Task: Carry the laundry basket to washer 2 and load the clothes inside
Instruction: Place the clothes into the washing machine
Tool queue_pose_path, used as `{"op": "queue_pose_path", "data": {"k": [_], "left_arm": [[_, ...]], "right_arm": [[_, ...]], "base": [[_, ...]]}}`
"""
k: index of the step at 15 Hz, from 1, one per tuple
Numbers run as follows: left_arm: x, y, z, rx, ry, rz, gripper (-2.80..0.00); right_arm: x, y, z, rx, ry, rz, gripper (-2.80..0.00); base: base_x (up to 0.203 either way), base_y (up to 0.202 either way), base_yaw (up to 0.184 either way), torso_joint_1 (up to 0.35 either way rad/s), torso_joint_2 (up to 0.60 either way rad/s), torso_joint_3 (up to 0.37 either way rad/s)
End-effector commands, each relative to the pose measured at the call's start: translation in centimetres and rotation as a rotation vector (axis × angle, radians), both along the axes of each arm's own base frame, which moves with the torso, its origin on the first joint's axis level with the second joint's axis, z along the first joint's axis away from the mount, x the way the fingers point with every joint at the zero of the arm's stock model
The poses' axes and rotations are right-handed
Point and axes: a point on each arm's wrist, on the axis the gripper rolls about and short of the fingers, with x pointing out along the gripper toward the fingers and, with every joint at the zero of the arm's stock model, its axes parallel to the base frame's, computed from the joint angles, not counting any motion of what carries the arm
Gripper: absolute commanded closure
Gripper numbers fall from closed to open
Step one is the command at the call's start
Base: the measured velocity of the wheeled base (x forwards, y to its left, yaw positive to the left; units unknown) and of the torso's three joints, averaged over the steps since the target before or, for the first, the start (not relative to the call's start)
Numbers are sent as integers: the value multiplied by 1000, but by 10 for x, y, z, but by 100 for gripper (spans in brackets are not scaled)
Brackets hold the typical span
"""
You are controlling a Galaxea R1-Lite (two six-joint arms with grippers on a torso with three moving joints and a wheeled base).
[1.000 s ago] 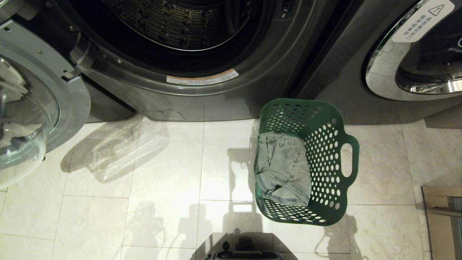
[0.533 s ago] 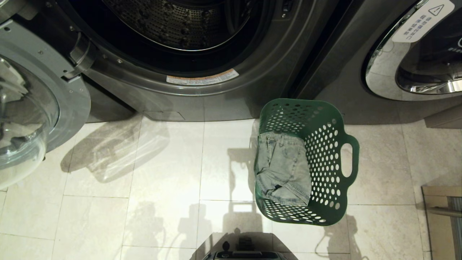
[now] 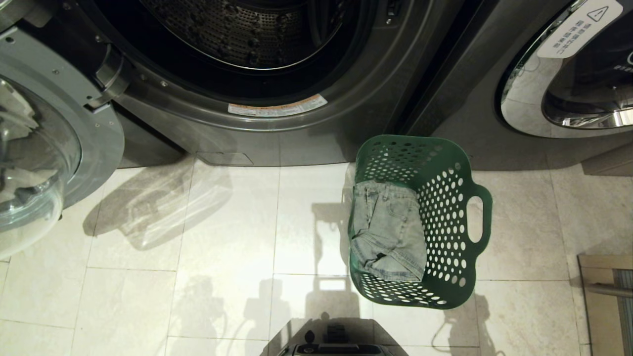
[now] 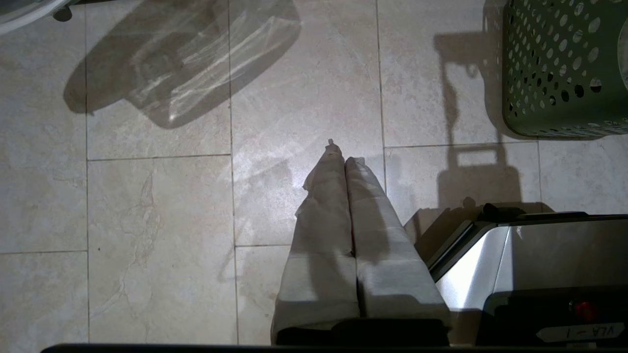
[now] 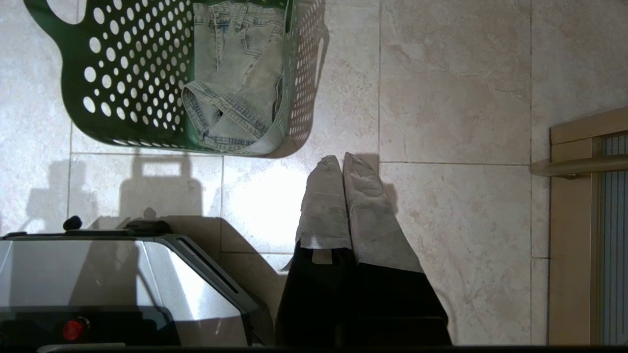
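The dark green laundry basket [image 3: 447, 217] stands on the tiled floor, close to the gap between two dark grey washers. The clothes [image 3: 390, 230], a folded pale denim garment, lie against its left wall. The washer [image 3: 306, 138] ahead has its door swung open and shows its drum [image 3: 247, 34]. No number label is visible, so I cannot confirm it as washer 2. My left gripper [image 4: 341, 152] hangs shut and empty over bare tiles, the basket [image 4: 554, 73] off to one side. My right gripper [image 5: 342, 162] is shut and empty, just short of the basket [image 5: 132, 73] and clothes [image 5: 235, 73].
The open glass door [image 3: 34, 163] juts out over the floor at the left. A second washer with a shut door [image 3: 568, 84] stands at the right. My base [image 3: 336, 346] shows at the bottom edge. A wooden frame with a rail [image 3: 603, 291] sits at the right.
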Motion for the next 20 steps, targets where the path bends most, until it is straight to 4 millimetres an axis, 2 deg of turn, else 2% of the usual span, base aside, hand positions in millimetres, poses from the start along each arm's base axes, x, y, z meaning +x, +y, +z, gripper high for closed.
{"op": "queue_pose_path", "data": {"k": [1,20], "left_arm": [[0,0,0,0,1,0,0],[0,0,0,0,1,0,0]], "right_arm": [[0,0,0,0,1,0,0],[0,0,0,0,2,0,0]], "base": [[0,0,0,0,0,0],[0,0,0,0,0,0]]}}
